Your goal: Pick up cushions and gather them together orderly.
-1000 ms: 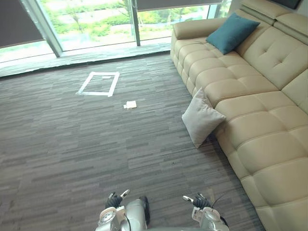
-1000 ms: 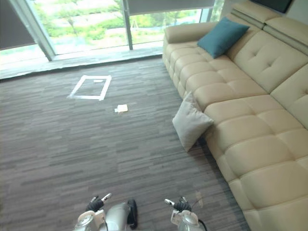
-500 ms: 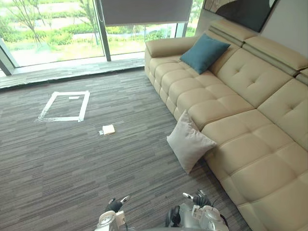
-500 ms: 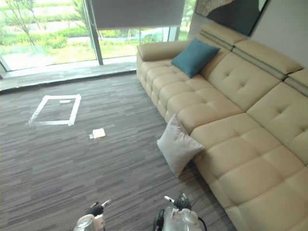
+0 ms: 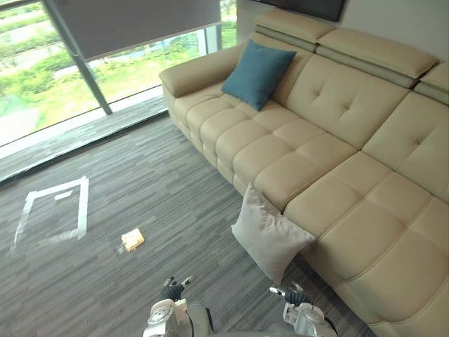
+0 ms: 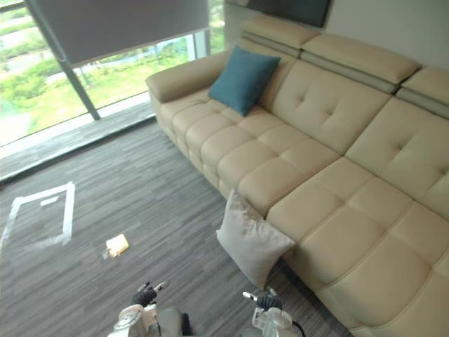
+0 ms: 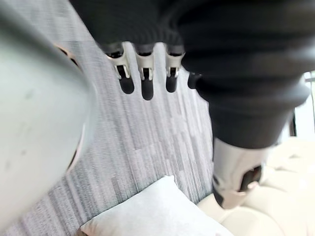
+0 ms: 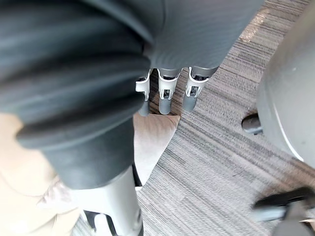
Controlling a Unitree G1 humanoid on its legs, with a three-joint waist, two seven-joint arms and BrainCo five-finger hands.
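My left hand (image 7: 147,83) and right hand (image 8: 166,96) hang low, fingers straight and apart, holding nothing. The grey cushion (image 5: 270,235) leans on the carpet against the sofa (image 5: 337,161) front, and the teal cushion (image 5: 258,72) sits well apart by the far armrest. I judge that grabbing a corner could let the soft cushion sag and slip. I can read no label or writing.

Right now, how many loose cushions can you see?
2. A teal cushion sits on the sofa near its armrest; a light grey cushion stands on the carpet against the sofa's front. Others may lie out of view.
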